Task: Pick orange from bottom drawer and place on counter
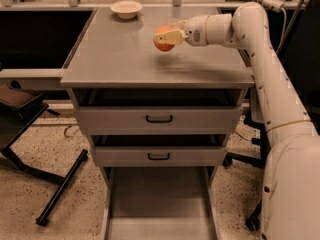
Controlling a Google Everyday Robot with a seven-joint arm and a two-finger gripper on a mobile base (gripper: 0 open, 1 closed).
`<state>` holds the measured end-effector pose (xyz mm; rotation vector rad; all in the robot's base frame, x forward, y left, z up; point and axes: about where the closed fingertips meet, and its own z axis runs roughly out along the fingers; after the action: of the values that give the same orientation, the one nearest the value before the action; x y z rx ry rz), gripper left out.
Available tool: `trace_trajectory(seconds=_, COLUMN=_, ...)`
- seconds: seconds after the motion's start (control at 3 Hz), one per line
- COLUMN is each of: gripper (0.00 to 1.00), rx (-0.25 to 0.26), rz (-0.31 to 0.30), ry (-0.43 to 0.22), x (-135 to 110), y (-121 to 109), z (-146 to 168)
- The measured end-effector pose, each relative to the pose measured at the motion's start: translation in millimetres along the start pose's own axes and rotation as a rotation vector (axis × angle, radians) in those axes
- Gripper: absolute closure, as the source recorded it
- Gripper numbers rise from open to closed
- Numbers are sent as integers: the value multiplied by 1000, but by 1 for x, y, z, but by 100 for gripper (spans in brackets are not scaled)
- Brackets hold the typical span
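Cream two-finger claw (169,36), upper centre of frame, pinched shut around small round orange fruit (159,43), hovering low over flat grey tabletop (120,54), likely for set-down; deep grey bottom drawer (160,204) open below.

Warm dimness, hand (165,37) over counter (120,59) casting shadow

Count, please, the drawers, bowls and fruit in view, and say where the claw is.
Drawers: 3 (upper drawer and middle drawer closed, bottom drawer open)
Bowls: 1 (white bowl)
Fruit: 1 (orange, gripped by the claw over the counter)
Total: 5
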<state>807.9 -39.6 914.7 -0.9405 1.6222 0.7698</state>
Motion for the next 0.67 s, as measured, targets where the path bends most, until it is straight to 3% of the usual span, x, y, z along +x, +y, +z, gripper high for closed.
trace_trajectory(seconds=0.33, gripper=100, rx=5, rz=-1, ry=72, x=30, y=-2, z=24)
trace_trajectory(seconds=0.67, gripper=100, rx=-1, rz=-7, ry=107, x=40, y=-1, z=32)
